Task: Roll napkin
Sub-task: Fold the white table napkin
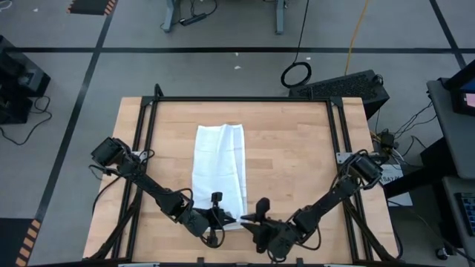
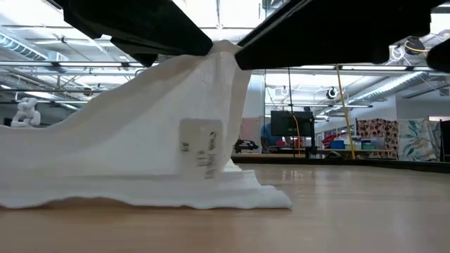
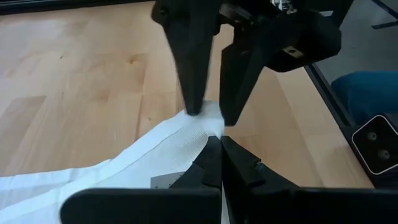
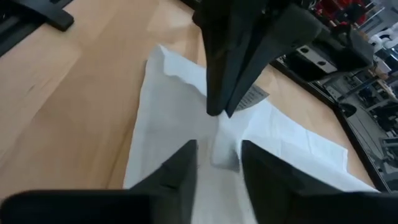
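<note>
Napkin: I am watching a white napkin (image 1: pixel 219 167) lying as a long folded strip on the wooden desk (image 1: pixel 297 156), its near end lifted into a peak between the two arms.

Left gripper: my left gripper (image 3: pixel 219 163) is pinching that raised corner, fingers closed on the cloth.

Right gripper: my right gripper (image 4: pixel 217 155) is meeting it from the opposite side at the desk's near edge, fingers standing narrowly apart around the same bunched corner. They are not yet gripping the cloth.

Label: a small sewn tag (image 2: pixel 200 151) is showing on the lifted slope of the fabric.

Crowding risk: I judge the two sets of fingers are working so close together that they could knock each other and jerk the corner loose.

Slip risk: thin cloth held at one point could slide out, dropping the peak flat.

Skew risk: lifting only one corner could start the roll crooked, giving a cone.

Drag risk: pulling too hard could drag the whole strip along the desk.
</note>
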